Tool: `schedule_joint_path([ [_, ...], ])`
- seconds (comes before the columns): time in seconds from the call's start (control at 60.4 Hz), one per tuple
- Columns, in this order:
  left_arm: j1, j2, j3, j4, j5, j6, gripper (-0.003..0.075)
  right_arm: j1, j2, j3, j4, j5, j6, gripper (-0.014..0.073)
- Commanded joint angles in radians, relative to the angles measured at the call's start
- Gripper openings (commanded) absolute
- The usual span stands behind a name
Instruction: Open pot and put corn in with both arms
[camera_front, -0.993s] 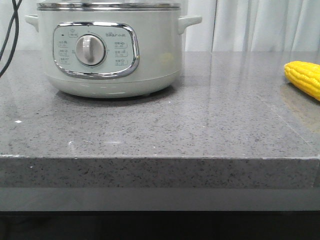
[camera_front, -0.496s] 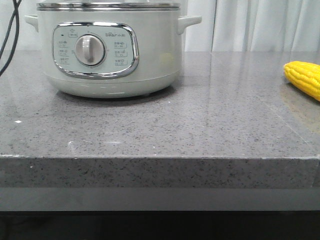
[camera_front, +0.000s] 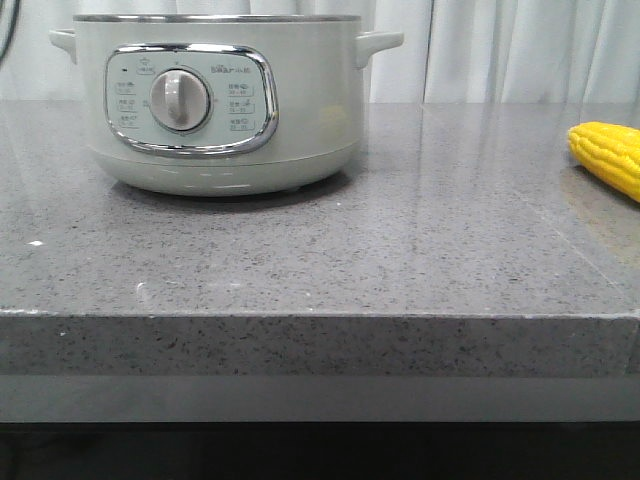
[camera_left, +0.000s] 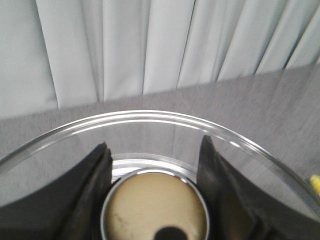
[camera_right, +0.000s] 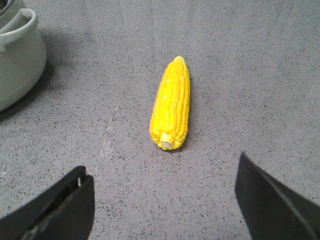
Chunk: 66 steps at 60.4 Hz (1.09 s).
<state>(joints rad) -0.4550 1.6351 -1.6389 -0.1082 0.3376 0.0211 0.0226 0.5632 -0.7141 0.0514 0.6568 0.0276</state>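
Observation:
The pale grey-green pot stands at the back left of the counter, its chrome rim bare of a lid in the front view. My left gripper is shut on the round beige, chrome-ringed knob of the glass lid, held in the air above the counter. The yellow corn lies at the right edge of the counter. In the right wrist view the corn lies just ahead of my right gripper, which is wide open and empty above the counter. Neither gripper shows in the front view.
The grey speckled counter has a front edge close to the camera. White curtains hang behind it. One pot handle shows in the right wrist view, apart from the corn.
The glass lid that sat on the pot's rim has risen out of the front view. The black cable at the upper left has moved up and away. The corn has not moved.

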Motion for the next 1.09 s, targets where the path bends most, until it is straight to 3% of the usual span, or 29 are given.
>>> schedule_joint_path([
  [0.0, -0.003, -0.127, -0.058, -0.009, -0.091, -0.009, 0.0216, 0.001, 0.01, -0.033, 0.004, -0.073, -0.001, 0.0594],
  [0.331, -0.003, -0.384, -0.006, 0.052, 0.142, -0.007, 0.0216, 0.001, 0.01, -0.033, 0.004, -0.073, -0.001, 0.0594],
  [1.075, -0.003, -1.102, 0.67, 0.052, 0.23, -0.007, 0.0206, 0.001, 0.01, -0.033, 0.004, -0.072, -0.001, 0.0594],
])
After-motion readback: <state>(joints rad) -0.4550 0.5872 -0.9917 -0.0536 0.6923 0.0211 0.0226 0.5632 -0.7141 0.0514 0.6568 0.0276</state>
